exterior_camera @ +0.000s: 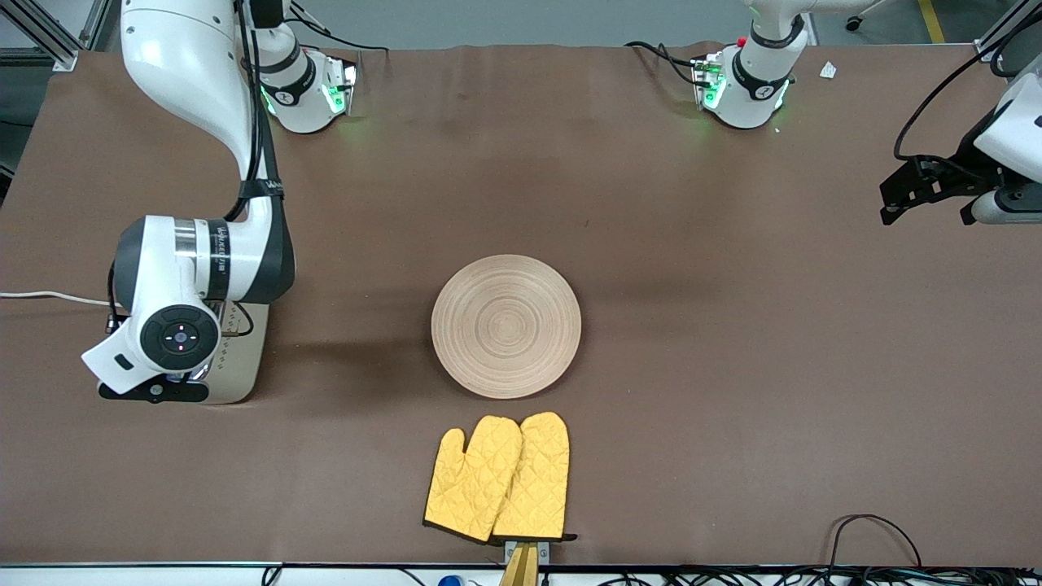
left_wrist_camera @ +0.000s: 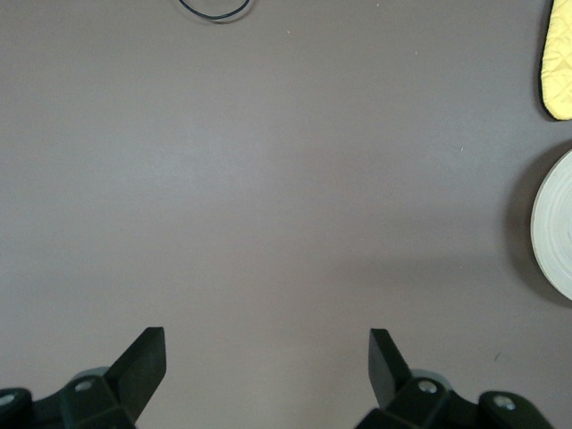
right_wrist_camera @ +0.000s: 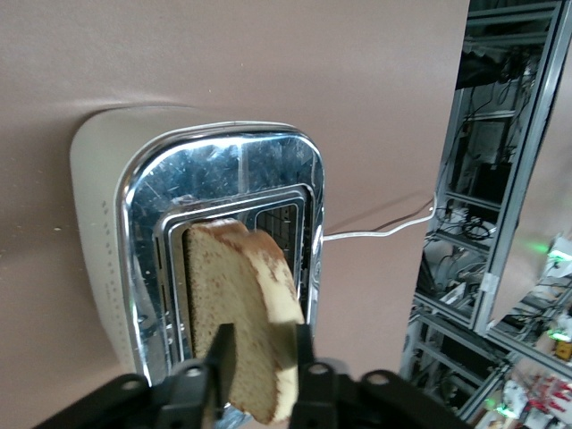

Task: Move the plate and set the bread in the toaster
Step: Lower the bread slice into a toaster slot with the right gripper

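The bread (right_wrist_camera: pixel 237 295) stands on edge between the fingers of my right gripper (right_wrist_camera: pixel 265 344), which is opening. Its lower end sits in a slot of the toaster (right_wrist_camera: pixel 98 223), within the chrome top. In the front view the right arm's hand covers most of the toaster (exterior_camera: pixel 244 358), at the right arm's end of the table, and hides the bread. The plate (exterior_camera: pixel 506 325) lies bare at mid-table; its rim (left_wrist_camera: pixel 559 237) shows in the left wrist view. My left gripper (exterior_camera: pixel 895 199) (left_wrist_camera: pixel 268 344) waits open and holds nothing, above the left arm's end of the table.
Two yellow oven mitts (exterior_camera: pixel 498 478) (left_wrist_camera: pixel 561 63) lie nearer the front camera than the plate. The toaster's white cord (exterior_camera: pixel 49 297) (right_wrist_camera: pixel 384 234) runs off the table's edge. A black cable loop (exterior_camera: pixel 875 529) lies by the front edge.
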You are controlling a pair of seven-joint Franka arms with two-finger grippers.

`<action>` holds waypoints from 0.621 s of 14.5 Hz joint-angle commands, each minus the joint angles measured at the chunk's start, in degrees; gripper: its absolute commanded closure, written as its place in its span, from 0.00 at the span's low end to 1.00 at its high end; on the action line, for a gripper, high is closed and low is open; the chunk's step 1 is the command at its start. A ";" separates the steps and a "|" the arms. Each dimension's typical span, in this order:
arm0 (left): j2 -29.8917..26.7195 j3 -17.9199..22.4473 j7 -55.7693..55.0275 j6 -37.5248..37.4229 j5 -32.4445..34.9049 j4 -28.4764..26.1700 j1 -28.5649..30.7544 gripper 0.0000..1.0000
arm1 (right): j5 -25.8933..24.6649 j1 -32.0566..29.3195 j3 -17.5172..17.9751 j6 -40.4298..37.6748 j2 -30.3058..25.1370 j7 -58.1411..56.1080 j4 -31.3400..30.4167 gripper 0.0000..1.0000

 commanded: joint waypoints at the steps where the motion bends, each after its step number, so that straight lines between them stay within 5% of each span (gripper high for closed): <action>1: -0.16 0.08 -0.18 0.04 0.01 -0.15 0.21 0.00 | 3.49 -0.36 0.11 -0.54 -6.04 1.09 -0.73 0.00; 9: -0.34 0.08 0.26 -0.05 0.01 -0.24 1.61 0.00 | 15.55 -5.10 0.02 -2.74 -25.10 -3.39 -5.63 0.00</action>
